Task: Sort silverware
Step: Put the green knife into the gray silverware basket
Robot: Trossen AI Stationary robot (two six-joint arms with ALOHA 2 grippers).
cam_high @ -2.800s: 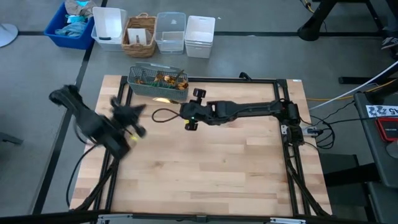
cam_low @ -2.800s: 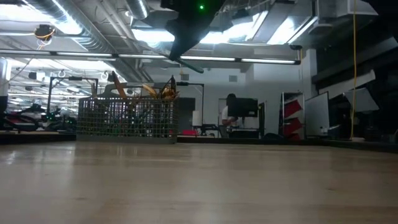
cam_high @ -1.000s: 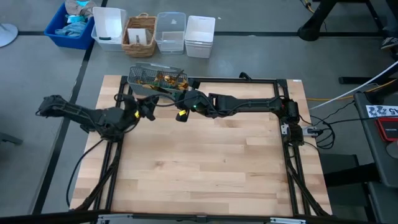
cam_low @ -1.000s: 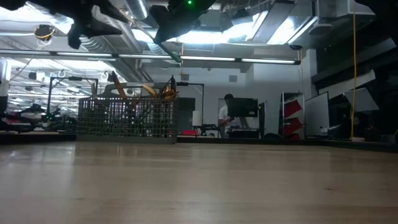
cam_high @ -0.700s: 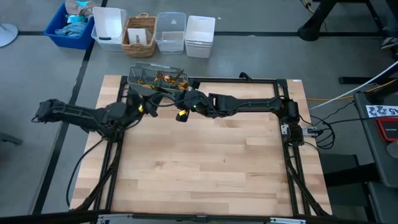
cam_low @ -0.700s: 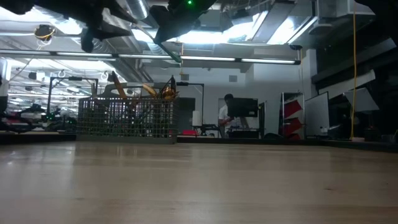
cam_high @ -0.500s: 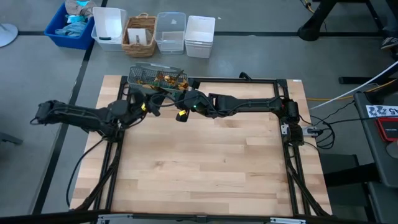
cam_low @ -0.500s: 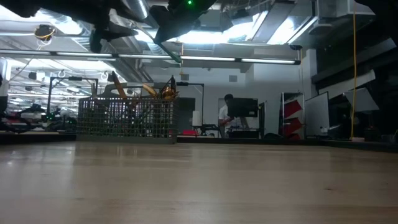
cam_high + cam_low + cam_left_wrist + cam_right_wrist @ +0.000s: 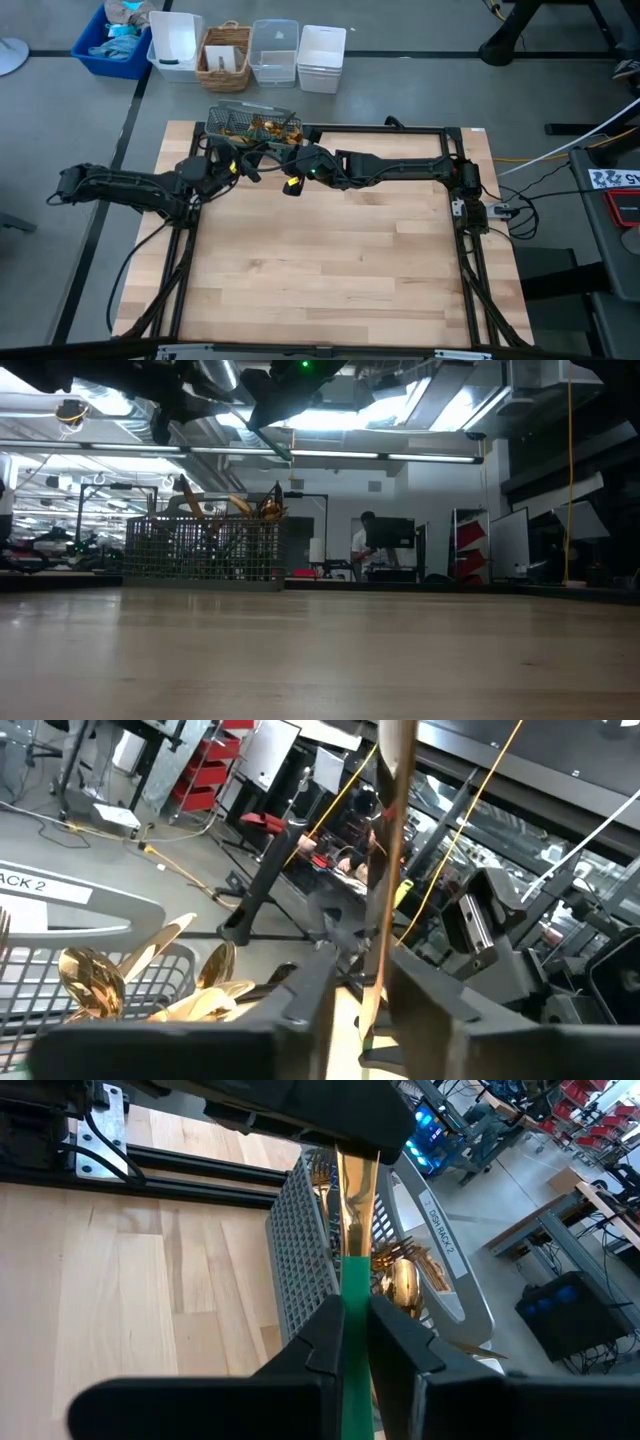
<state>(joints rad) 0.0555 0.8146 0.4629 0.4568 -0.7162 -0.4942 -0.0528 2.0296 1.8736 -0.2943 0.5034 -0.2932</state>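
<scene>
Beside the wire basket (image 9: 252, 127), the right gripper pinches one utensil (image 9: 355, 1230) as the left closes around it.

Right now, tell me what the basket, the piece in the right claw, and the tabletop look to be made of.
Basket: gray open grid, likely coated wire or molded plastic; hard to tell which.
Held piece: mirror-bright gold blade, probably polished metal, with a flat matte green handle, perhaps plastic or lacquer. The right claw pinches that handle.
Tabletop: pale joined wood strips, butcher-block style, with a smooth, low sheen.
</scene>
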